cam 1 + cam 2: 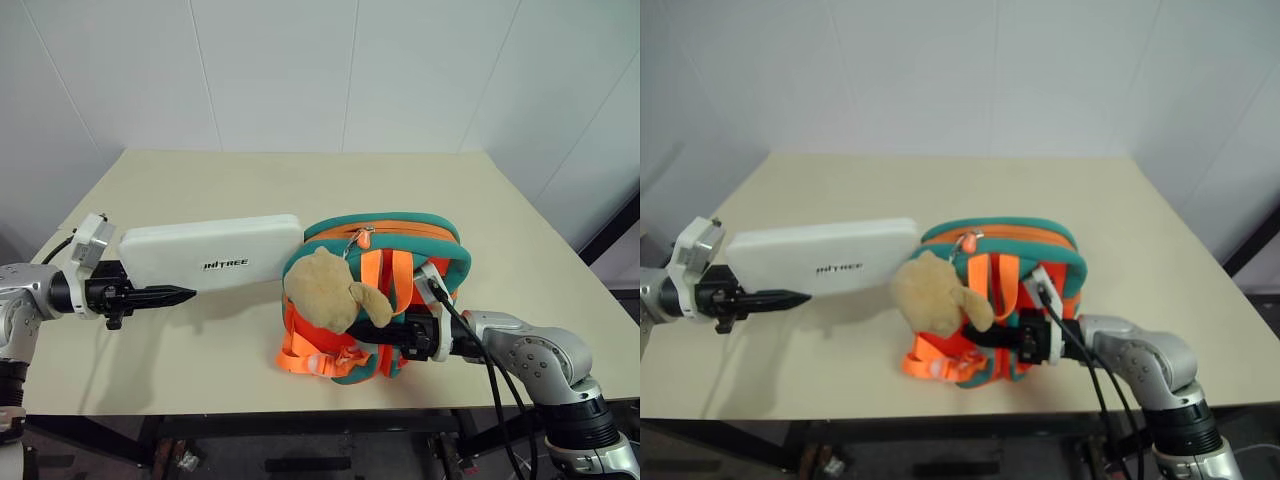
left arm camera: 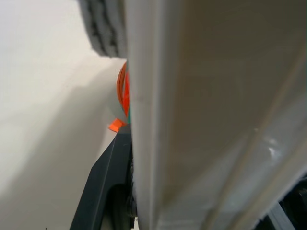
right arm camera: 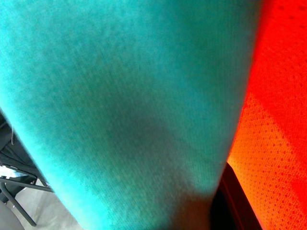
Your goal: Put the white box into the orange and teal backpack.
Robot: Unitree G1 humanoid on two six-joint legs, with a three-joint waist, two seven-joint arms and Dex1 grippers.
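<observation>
The white box (image 1: 210,255) is a flat case with dark lettering, held on edge above the table by my left gripper (image 1: 188,287), which is shut on its left end. One black finger (image 1: 160,295) lies across its front face. The box's right end reaches the upper left rim of the orange and teal backpack (image 1: 400,235), which stands on the table with its teal-trimmed top facing up. My right gripper (image 1: 388,335) is shut on the backpack's lower front, its fingertips hidden among the fabric and straps. Teal trim (image 3: 120,110) and orange mesh (image 3: 273,120) press close in the right wrist view.
A tan plush toy (image 1: 325,290) hangs on the backpack's front, over the orange straps (image 1: 315,355). The beige table (image 1: 300,180) backs onto a white wall; its front edge lies just below both arms. A black cable (image 1: 470,335) runs along my right forearm.
</observation>
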